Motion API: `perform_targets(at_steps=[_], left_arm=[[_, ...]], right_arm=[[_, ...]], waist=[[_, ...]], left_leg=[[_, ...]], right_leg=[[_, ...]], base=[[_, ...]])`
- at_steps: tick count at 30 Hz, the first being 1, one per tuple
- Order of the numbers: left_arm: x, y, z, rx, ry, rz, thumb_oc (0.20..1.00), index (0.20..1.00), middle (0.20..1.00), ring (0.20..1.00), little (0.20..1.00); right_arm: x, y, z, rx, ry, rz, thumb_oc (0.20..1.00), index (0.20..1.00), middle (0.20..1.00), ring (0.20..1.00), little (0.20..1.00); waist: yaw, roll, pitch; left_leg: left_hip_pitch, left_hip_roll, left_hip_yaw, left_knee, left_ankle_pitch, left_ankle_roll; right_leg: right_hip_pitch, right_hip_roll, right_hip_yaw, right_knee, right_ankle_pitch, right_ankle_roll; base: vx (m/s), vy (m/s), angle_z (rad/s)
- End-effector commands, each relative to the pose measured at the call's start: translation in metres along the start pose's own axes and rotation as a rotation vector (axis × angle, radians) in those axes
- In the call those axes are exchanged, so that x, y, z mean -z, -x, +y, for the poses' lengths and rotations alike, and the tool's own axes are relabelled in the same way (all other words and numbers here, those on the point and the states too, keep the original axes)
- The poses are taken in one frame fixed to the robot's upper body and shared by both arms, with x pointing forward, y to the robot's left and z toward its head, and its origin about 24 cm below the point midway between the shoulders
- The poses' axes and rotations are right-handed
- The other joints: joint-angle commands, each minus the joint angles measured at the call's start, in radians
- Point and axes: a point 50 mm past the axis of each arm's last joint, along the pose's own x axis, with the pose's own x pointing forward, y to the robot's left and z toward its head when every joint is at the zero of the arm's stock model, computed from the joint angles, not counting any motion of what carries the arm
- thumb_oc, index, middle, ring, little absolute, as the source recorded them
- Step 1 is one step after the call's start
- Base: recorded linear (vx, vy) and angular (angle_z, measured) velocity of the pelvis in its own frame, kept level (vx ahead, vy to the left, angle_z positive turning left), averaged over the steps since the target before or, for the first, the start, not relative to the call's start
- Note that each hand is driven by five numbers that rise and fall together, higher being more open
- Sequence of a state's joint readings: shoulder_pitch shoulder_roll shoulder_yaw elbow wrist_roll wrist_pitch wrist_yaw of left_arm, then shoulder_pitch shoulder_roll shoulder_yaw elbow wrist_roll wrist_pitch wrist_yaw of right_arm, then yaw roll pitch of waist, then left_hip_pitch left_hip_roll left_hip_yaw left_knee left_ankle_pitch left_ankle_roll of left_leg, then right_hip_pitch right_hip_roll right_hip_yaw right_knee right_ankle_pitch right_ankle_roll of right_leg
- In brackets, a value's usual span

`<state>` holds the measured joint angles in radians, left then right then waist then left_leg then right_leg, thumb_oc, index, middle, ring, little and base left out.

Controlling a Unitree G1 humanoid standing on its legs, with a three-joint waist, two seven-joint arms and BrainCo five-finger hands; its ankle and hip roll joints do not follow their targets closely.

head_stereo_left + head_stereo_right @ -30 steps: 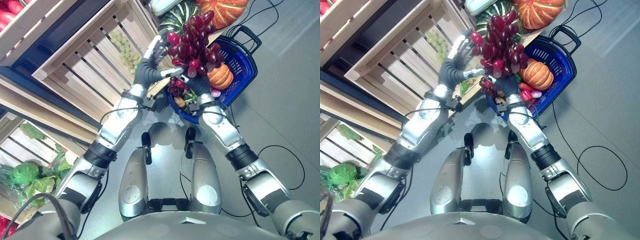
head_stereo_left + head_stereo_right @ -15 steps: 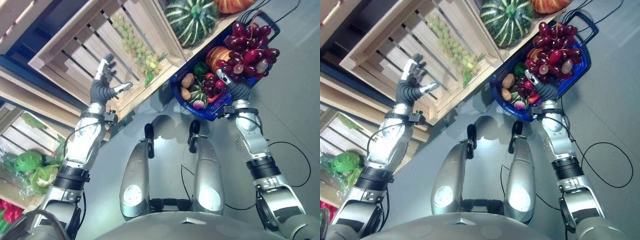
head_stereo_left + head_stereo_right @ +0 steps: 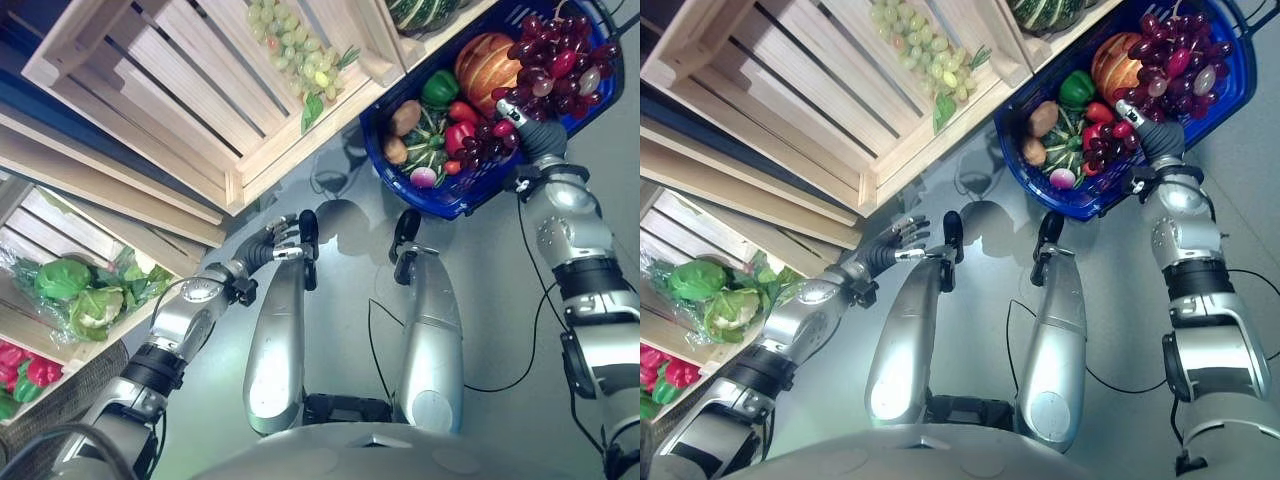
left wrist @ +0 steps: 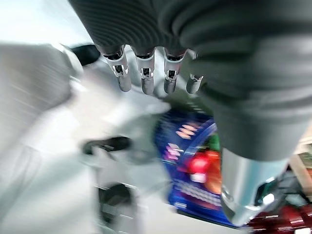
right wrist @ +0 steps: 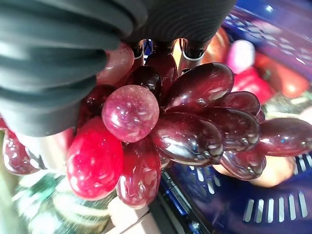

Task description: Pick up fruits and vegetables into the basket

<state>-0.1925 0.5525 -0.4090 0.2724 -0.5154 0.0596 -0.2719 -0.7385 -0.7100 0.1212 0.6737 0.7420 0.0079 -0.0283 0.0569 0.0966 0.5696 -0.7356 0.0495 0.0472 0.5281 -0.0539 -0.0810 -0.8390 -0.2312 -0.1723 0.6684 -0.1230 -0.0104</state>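
A big bunch of red grapes (image 3: 555,60) hangs over the far side of the blue basket (image 3: 455,208), with my right hand (image 3: 530,125) shut on it from below. In the right wrist view the red grapes (image 5: 185,117) bulge in front of the hand, hiding most of its fingers. The basket holds a small pumpkin (image 3: 485,60), a green pepper (image 3: 438,88), red peppers (image 3: 458,130), a potato (image 3: 405,117) and a darker grape bunch (image 3: 490,150). My left hand (image 3: 275,245) hangs low, far from the basket, open and holding nothing, its fingers (image 4: 144,73) straight.
A wooden crate (image 3: 230,120) with green grapes (image 3: 295,45) stands left of the basket. A striped squash (image 3: 420,10) sits on the shelf beyond it. Cabbages (image 3: 65,280) lie in a lower crate at the far left, red peppers (image 3: 25,370) below them.
My left hand let go of the grapes and dropped low, away from the crates. My right hand carried the bunch alone out over the basket. The camera view shifted as well.
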Motion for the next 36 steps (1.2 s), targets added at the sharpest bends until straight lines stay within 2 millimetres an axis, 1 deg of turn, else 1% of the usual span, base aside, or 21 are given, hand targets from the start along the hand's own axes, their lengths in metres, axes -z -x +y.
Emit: perform_targets(at_steps=[1, 3, 6, 9, 12, 15, 16, 17, 18, 19, 22, 23, 25, 28, 29, 30, 31, 32, 33, 34, 36], left_arm=[[0.015, 0.008, -0.02, 0.075, -0.048, -0.026, 1.0, 1.0, 1.0, 1.0, 1.0], [0.017, 0.009, -0.024, 0.092, -0.078, -0.034, 1.0, 1.0, 1.0, 1.0, 1.0], [0.013, 0.01, -0.03, 0.121, -0.106, -0.075, 1.0, 1.0, 1.0, 1.0, 1.0], [0.008, 0.008, -0.034, 0.13, -0.084, -0.112, 1.0, 1.0, 1.0, 1.0, 1.0], [0.001, 0.005, -0.034, 0.1, -0.121, -0.153, 1.0, 1.0, 1.0, 1.0, 1.0], [-0.011, 0.004, -0.033, 0.062, -0.129, -0.219, 1.0, 1.0, 1.0, 1.0, 1.0], [-0.016, 0.003, -0.033, 0.045, -0.128, -0.246, 1.0, 1.0, 1.0, 1.0, 1.0], [-0.026, 0.003, -0.032, 0.016, -0.143, -0.301, 1.0, 1.0, 1.0, 1.0, 1.0], [-0.029, 0.003, -0.032, 0.007, -0.149, -0.319, 1.0, 1.0, 1.0, 1.0, 1.0], [-0.042, 0.003, -0.031, -0.01, -0.174, -0.384, 1.0, 1.0, 1.0, 1.0, 1.0], [-0.063, 0.006, -0.031, -0.031, -0.235, -0.482, 1.0, 1.0, 1.0, 1.0, 1.0], [-0.068, 0.007, -0.031, -0.044, -0.263, -0.505, 1.0, 1.0, 1.0, 1.0, 1.0], [-0.085, 0.011, -0.034, -0.079, -0.373, -0.591, 1.0, 1.0, 1.0, 1.0, 1.0], [-0.111, 0.023, -0.033, -0.171, -0.562, -0.753, 1.0, 1.0, 1.0, 1.0, 1.0], [-0.118, 0.027, -0.033, -0.232, -0.646, -0.805, 1.0, 1.0, 1.0, 1.0, 1.0], [-0.12, 0.029, -0.032, -0.253, -0.675, -0.82, 1.0, 1.0, 1.0, 1.0, 1.0], [-0.127, 0.033, -0.029, -0.328, -0.767, -0.865, 1.0, 1.0, 1.0, 1.0, 1.0], [-0.138, 0.04, -0.027, -0.426, -0.918, -0.941, 1.0, 1.0, 1.0, 1.0, 1.0], [-0.141, 0.042, -0.026, -0.458, -0.966, -0.965, 1.0, 1.0, 1.0, 1.0, 1.0], [-0.154, 0.051, -0.021, -0.585, -1.15, -1.048, 1.0, 1.0, 1.0, 1.0, 1.0], [-0.165, 0.06, -0.014, -0.692, -1.302, -1.118, 1.0, 1.0, 1.0, 1.0, 1.0]], right_arm=[[-0.028, -0.003, -0.019, -0.003, -0.016, -0.039, 0.2, 0.2, 0.2, 0.2, 0.2], [-0.026, -0.005, -0.023, 0.003, -0.047, 0.007, 0.2, 0.2, 0.2, 0.2, 0.2], [-0.018, -0.007, -0.026, -0.012, -0.12, 0.081, 0.2, 0.2, 0.2, 0.2, 0.2], [-0.008, -0.008, -0.03, -0.012, -0.188, 0.155, 0.2, 0.2, 0.2, 0.2, 0.2], [0.002, -0.009, -0.031, -0.002, -0.291, 0.199, 0.2, 0.2, 0.2, 0.2, 0.2], [0.011, -0.008, -0.029, 0.002, -0.362, 0.24, 0.2, 0.2, 0.2, 0.2, 0.2], [0.017, -0.006, -0.029, 0.01, -0.403, 0.265, 0.2, 0.2, 0.2, 0.2, 0.2], [0.027, -0.003, -0.029, 0.025, -0.457, 0.292, 0.2, 0.2, 0.2, 0.2, 0.2], [0.029, -0.003, -0.029, 0.027, -0.469, 0.297, 0.2, 0.2, 0.2, 0.2, 0.2], [0.038, 0.0, -0.031, 0.054, -0.51, 0.305, 0.2, 0.2, 0.2, 0.2, 0.2], [0.047, 0.003, -0.037, 0.134, -0.542, 0.297, 0.2, 0.2, 0.2, 0.2, 0.2], [0.048, 0.004, -0.041, 0.199, -0.538, 0.294, 1.0, 1.0, 1.0, 1.0, 1.0], [0.046, 0.005, -0.048, 0.289, -0.474, 0.267, 1.0, 1.0, 1.0, 1.0, 1.0], [0.037, 0.006, -0.056, 0.406, -0.122, 0.222, 1.0, 1.0, 1.0, 1.0, 1.0], [0.033, 0.005, -0.054, 0.417, -0.034, 0.201, 1.0, 1.0, 1.0, 1.0, 1.0], [0.032, 0.005, -0.054, 0.423, -0.004, 0.198, 1.0, 1.0, 1.0, 1.0, 1.0], [0.03, 0.006, -0.052, 0.44, 0.105, 0.188, 1.0, 1.0, 1.0, 1.0, 1.0], [0.029, 0.007, -0.047, 0.433, 0.211, 0.175, 1.0, 1.0, 1.0, 1.0, 1.0], [0.03, 0.008, -0.044, 0.423, 0.238, 0.174, 1.0, 1.0, 1.0, 1.0, 1.0], [0.037, 0.013, -0.038, 0.388, 0.338, 0.187, 1.0, 1.0, 1.0, 1.0, 1.0], [0.05, 0.022, -0.033, 0.351, 0.387, 0.204, 1.0, 1.0, 1.0, 1.0, 1.0]], waist=[[-0.001, 0.113, -0.05], [0.004, 0.128, -0.05], [0.013, 0.145, -0.05], [0.024, 0.156, -0.05], [0.034, 0.161, -0.05], [0.04, 0.16, -0.05], [0.042, 0.16, -0.05], [0.044, 0.16, -0.05], [0.044, 0.16, -0.05], [0.047, 0.161, -0.05], [0.049, 0.162, -0.05], [0.049, 0.162, -0.05], [0.046, 0.163, -0.05], [0.039, 0.158, -0.05], [0.035, 0.156, -0.05], [0.033, 0.155, -0.05], [0.028, 0.15, -0.05], [0.02, 0.142, -0.05], [0.017, 0.139, -0.05], [0.004, 0.129, -0.05], [-0.012, 0.116, -0.05]], left_leg=[[-0.034, -0.01, 0.084, -0.031, -0.04, 0.063], [-0.065, -0.009, 0.084, -0.022, -0.039, 0.063], [-0.108, -0.011, 0.08, -0.007, -0.04, 0.066], [-0.153, -0.013, 0.07, 0.012, -0.043, 0.072], [-0.194, -0.016, 0.059, 0.027, -0.044, 0.077], [-0.219, -0.018, 0.051, 0.037, -0.046, 0.08], [-0.228, -0.018, 0.049, 0.041, -0.048, 0.082], [-0.235, -0.02, 0.045, 0.044, -0.048, 0.083], [-0.237, -0.02, 0.044, 0.045, -0.049, 0.083], [-0.239, -0.023, 0.042, 0.043, -0.047, 0.084], [-0.231, -0.027, 0.04, 0.033, -0.044, 0.084], [-0.227, -0.028, 0.04, 0.03, -0.043, 0.084], [-0.214, -0.028, 0.038, 0.021, -0.041, 0.081], [-0.189, -0.029, 0.04, 0.008, -0.04, 0.081], [-0.179, -0.029, 0.041, 0.003, -0.038, 0.08], [-0.175, -0.028, 0.042, 0.001, -0.038, 0.08], [-0.165, -0.028, 0.043, -0.003, -0.037, 0.078], [-0.148, -0.028, 0.044, -0.014, -0.035, 0.077], [-0.14, -0.029, 0.045, -0.018, -0.035, 0.076], [-0.117, -0.028, 0.047, -0.027, -0.034, 0.074], [-0.092, -0.026, 0.053, -0.035, -0.033, 0.069]], right_leg=[[-0.029, 0.019, -0.045, 0.095, -0.118, 0.039], [-0.066, 0.016, -0.041, 0.116, -0.125, 0.035], [-0.116, 0.01, -0.032, 0.149, -0.135, 0.03], [-0.164, 0.004, -0.025, 0.182, -0.141, 0.027], [-0.205, 0.0, -0.022, 0.204, -0.142, 0.027], [-0.227, -0.002, -0.02, 0.214, -0.141, 0.027], [-0.235, -0.003, -0.019, 0.218, -0.141, 0.027], [-0.244, -0.002, -0.019, 0.221, -0.14, 0.028], [-0.246, -0.002, -0.018, 0.222, -0.14, 0.028], [-0.247, -0.001, -0.018, 0.219, -0.137, 0.031], [-0.238, 0.0, -0.022, 0.207, -0.131, 0.035], [-0.234, 0.001, -0.023, 0.202, -0.129, 0.035], [-0.22, 0.004, -0.021, 0.186, -0.122, 0.038], [-0.195, 0.012, -0.024, 0.16, -0.114, 0.038], [-0.185, 0.016, -0.024, 0.154, -0.113, 0.038], [-0.181, 0.017, -0.025, 0.152, -0.113, 0.037], [-0.171, 0.021, -0.024, 0.144, -0.112, 0.036], [-0.153, 0.028, -0.024, 0.128, -0.11, 0.036], [-0.146, 0.03, -0.024, 0.123, -0.11, 0.036], [-0.124, 0.037, -0.022, 0.112, -0.112, 0.034], [-0.103, 0.044, -0.016, 0.104, -0.114, 0.034]], base=[[0.01, 0.014, 0.03], [0.01, 0.009, 0.02], [0.02, 0.002, 0.07], [0.02, -0.045, 0.11], [0.01, -0.077, 0.1], [0.01, -0.067, 0.06], [0.0, -0.07, 0.04], [0.0, -0.077, 0.04], [0.0, -0.096, 0.04], [-0.01, -0.075, 0.02], [-0.01, -0.063, 0.0], [-0.01, -0.043, 0.0], [-0.01, -0.034, 0.0], [0.0, 0.0, 0.0], [0.0, 0.0, 0.0], [0.0, 0.0, 0.0], [-0.03, 0.005, -0.03], [-0.03, 0.007, -0.05], [-0.03, 0.021, -0.04], [-0.02, 0.035, -0.06], [-0.01, 0.038, -0.11]])
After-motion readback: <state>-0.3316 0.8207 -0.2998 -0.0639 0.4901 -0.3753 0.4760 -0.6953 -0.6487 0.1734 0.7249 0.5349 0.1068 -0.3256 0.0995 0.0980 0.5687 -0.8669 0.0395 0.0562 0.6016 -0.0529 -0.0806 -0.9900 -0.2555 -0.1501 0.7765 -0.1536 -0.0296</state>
